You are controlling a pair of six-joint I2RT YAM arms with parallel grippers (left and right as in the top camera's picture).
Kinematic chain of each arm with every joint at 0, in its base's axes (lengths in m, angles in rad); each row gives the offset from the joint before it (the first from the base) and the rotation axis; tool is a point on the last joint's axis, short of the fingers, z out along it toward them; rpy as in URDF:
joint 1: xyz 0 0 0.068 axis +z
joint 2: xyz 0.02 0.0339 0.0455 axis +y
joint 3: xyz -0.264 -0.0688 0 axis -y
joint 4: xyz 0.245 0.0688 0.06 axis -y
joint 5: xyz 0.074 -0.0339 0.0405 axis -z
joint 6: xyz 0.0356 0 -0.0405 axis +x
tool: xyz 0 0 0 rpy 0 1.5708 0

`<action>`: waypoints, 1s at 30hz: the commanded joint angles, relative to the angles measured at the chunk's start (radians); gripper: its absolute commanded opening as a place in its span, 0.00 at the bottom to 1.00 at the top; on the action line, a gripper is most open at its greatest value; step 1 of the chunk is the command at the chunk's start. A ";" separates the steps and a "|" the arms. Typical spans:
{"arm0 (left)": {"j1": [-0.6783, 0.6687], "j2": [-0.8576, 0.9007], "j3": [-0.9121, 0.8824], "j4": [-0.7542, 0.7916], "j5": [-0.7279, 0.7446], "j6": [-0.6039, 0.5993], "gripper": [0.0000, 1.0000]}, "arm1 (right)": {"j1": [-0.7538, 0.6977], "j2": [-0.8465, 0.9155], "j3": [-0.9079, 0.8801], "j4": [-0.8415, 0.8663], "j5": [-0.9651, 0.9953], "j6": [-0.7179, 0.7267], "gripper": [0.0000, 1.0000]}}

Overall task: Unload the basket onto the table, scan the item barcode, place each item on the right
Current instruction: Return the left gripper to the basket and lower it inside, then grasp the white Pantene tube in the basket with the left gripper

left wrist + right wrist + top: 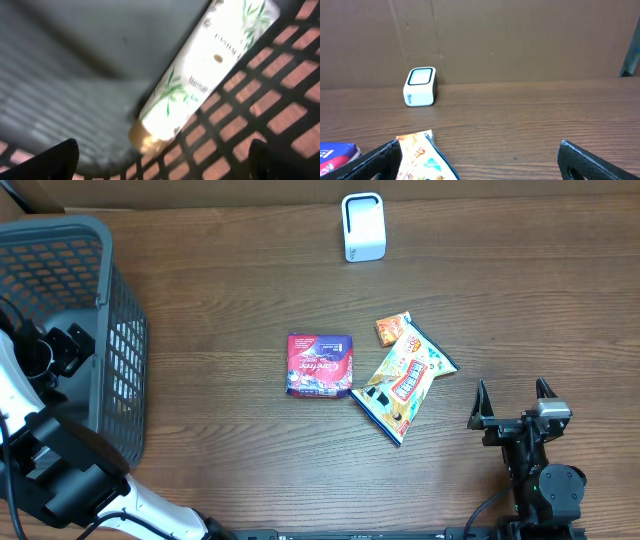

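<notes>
1. Near right, the right claw point(512, 405) hangs low over the bench point(230, 470) with its jaws spread wide and nothing between them. It points toward the far side, which looks like a ready stance for reaching the goods ahead.
2. Near left, the left claw point(162, 162) also stands apart and empty. It is dipped inside the grey mesh basket point(70, 330), just above a white tube point(200, 75) printed with green leaves that lies slantwise on the basket floor.
3. In the middle of the bench lie the likely items for scanning, all unheld:
   - a yellow and blue snack bag point(405, 380), closest to the right claw;
   - a red and blue packet point(320, 365) just left of the bag;
   - a small orange sachet point(392, 328) at the bag's far end.
4. Far off, the white barcode scanner point(363, 227) stands upright by the cardboard wall point(520, 40). It is well apart from the goods, so any item has to be carried across to it.
5. What each view adds:
   - Only the left wrist view shows the tube; from overhead the basket's contents cannot be made out.
   - Only the right wrist view shows the scanner's window facing the near side, toward the goods.
   - Only the overhead view shows how all three goods lie.
   - A barcode is visible on the tube in the left wrist view.
</notes>
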 commanded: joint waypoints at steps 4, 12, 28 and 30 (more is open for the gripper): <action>-0.015 0.026 -0.030 0.049 0.063 0.001 0.84 | 0.003 -0.010 -0.010 0.006 0.009 -0.004 1.00; -0.034 0.032 -0.200 0.173 0.060 0.001 0.78 | 0.003 -0.010 -0.010 0.006 0.008 -0.004 1.00; -0.044 0.032 -0.332 0.360 0.063 0.022 0.74 | 0.003 -0.010 -0.010 0.006 0.009 -0.004 1.00; -0.052 0.032 -0.362 0.389 0.063 0.029 0.74 | 0.003 -0.010 -0.010 0.006 0.009 -0.004 1.00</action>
